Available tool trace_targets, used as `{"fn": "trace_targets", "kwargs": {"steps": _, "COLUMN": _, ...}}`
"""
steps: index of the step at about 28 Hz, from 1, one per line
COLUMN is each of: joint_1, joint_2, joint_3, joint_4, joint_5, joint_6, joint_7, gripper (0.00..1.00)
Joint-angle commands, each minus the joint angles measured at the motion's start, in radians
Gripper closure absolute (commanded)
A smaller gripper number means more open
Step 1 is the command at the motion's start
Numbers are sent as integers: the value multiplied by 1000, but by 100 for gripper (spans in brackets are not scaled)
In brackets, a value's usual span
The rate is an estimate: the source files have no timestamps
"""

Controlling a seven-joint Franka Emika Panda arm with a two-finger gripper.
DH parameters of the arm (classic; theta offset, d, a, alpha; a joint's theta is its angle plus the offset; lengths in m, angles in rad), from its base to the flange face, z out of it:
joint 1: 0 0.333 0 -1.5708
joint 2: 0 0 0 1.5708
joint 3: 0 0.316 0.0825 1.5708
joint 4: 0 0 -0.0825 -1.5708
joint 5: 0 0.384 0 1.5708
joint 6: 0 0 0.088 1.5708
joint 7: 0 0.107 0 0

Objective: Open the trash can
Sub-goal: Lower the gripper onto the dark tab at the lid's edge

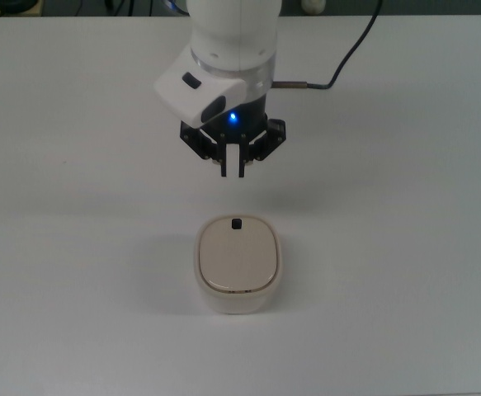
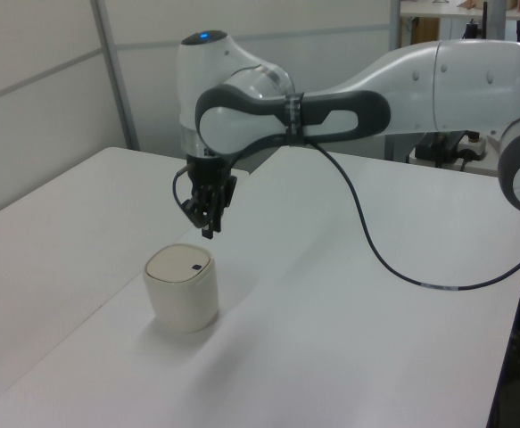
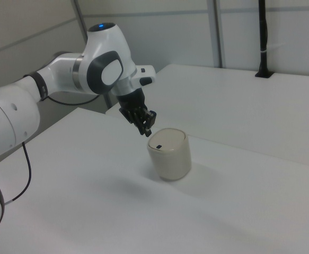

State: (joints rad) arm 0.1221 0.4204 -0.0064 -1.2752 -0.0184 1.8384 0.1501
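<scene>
You have the trash can (image 1: 238,264) standing upright on the white table (image 1: 405,247), its flat lid down and closed; the small black button (image 1: 237,223) sits at the lid edge nearest the arm. Your gripper (image 1: 232,172) hangs in the air above the table just beyond that button edge of the trash can, apart from it and touching nothing; its fingers are drawn nearly together, a narrow slit between them, and they hold nothing. A blue light (image 1: 233,117) glows on the hand above the trash can; a black cable (image 2: 367,250) trails off the arm.
</scene>
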Motion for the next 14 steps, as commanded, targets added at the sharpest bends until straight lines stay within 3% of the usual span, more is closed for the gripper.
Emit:
{"fn": "trace_targets", "kwargs": {"steps": 1, "joint_1": 28, "joint_2": 23, "joint_3": -18, "joint_4": -20, "joint_5": 1, "joint_6": 79, "joint_7": 37, "gripper": 100}}
{"fn": "trace_targets", "kwargs": {"steps": 14, "joint_1": 44, "joint_2": 80, "joint_3": -24, "joint_4": -16, "joint_5": -35, "joint_6": 183, "joint_7": 80, "gripper": 100}}
